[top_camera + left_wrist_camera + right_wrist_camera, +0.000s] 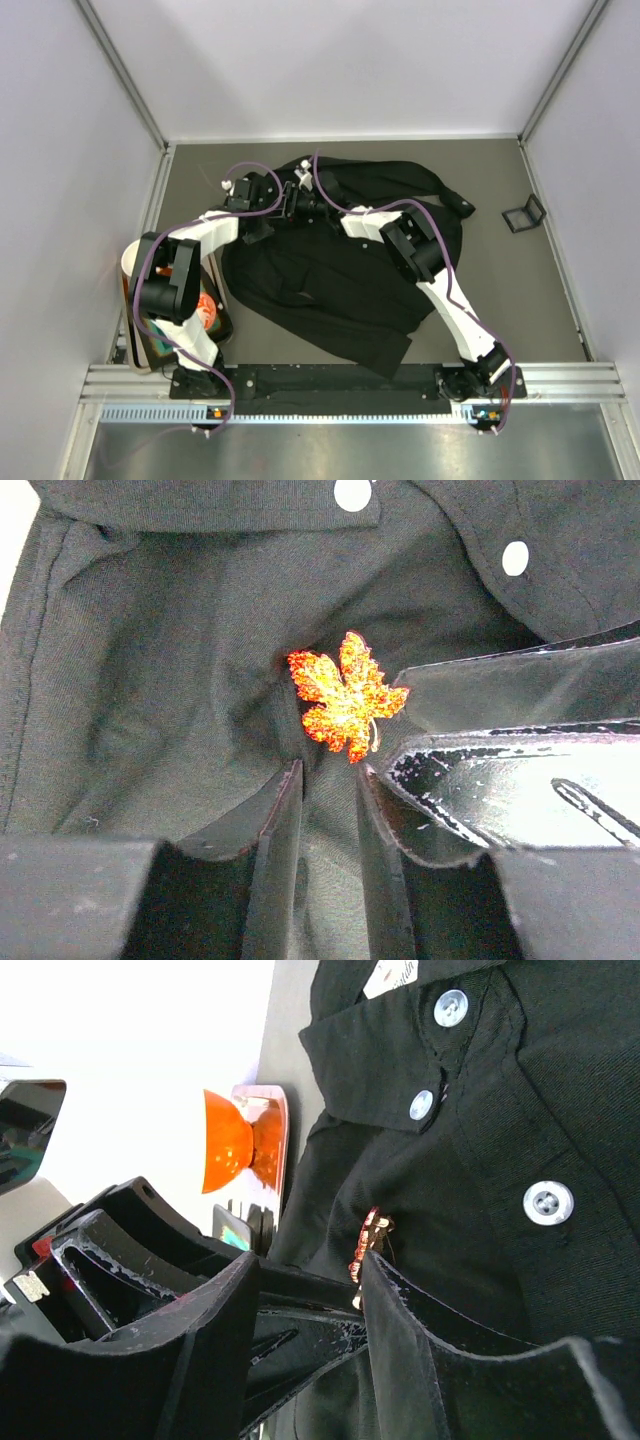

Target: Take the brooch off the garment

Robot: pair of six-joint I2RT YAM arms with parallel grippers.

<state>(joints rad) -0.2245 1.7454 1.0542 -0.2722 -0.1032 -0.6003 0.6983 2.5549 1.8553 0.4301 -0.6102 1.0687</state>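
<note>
The brooch, a glittery red-orange maple leaf, is pinned to the black garment just below its collar buttons. My left gripper sits right under it. Its fingers are drawn close, with a ridge of cloth pinched between them. My right gripper comes in from the right with its jaws apart. One of its fingertips touches the brooch, seen edge-on there. That scuffed finger shows beside the leaf in the left wrist view. From above, both grippers meet at the garment's collar and hide the brooch.
An orange bowl in a tray lies beyond the shirt's edge. A cup-like container and an orange item sit by the left arm's base. A small black frame stands at the right. White walls close in three sides.
</note>
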